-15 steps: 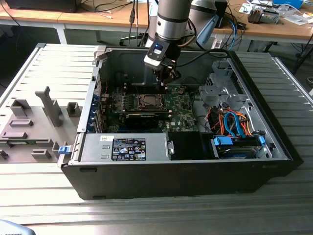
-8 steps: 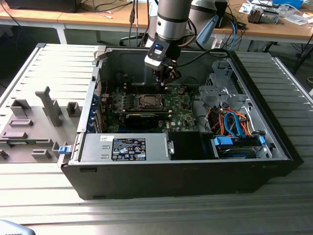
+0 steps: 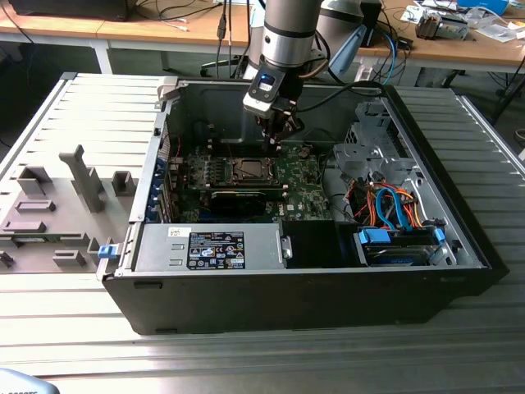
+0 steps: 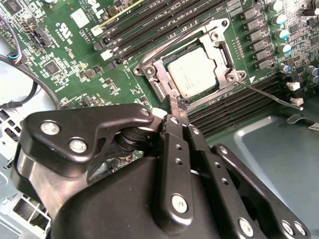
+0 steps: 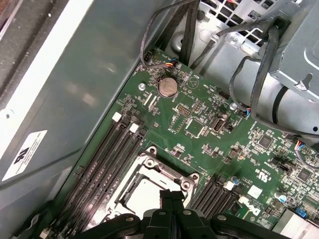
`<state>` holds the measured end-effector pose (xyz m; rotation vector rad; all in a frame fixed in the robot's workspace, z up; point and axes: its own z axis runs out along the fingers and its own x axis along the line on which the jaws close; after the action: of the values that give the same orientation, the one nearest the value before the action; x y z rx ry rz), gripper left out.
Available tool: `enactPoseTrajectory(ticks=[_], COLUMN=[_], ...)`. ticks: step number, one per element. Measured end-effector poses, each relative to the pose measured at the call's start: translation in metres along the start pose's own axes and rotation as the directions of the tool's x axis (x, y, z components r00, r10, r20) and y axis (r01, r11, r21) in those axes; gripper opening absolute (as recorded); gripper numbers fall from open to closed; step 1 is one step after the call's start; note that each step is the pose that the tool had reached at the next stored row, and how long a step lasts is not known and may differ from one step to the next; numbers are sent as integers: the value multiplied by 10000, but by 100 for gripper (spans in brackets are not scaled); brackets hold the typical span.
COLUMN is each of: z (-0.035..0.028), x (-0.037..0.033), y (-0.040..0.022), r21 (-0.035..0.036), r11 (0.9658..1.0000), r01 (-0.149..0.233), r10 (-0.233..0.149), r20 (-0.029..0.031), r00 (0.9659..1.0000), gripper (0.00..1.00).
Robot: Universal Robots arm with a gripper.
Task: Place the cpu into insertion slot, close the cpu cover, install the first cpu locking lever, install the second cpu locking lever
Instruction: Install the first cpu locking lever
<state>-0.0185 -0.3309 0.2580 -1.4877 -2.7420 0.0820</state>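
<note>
Positioned at the edge of the slot (image 4: 158, 79), my gripper (image 4: 174, 105) has its fingers pressed together, with nothing visible between them. I cannot tell whether the tips touch the cover (image 4: 219, 50). The cpu (image 4: 192, 72) sits in the slot, and the cover lies flat around it. A thin lever (image 4: 271, 94) angles outward from one slot corner.
</note>
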Motion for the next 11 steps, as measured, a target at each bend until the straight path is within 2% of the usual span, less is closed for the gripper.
enactPoseTrajectory(ticks=[11], z=[0], x=[0], y=[0], r21=[-1], r11=[9998], r01=[179], r10=[-179], r20=[11], r00=[9998], gripper=[11])
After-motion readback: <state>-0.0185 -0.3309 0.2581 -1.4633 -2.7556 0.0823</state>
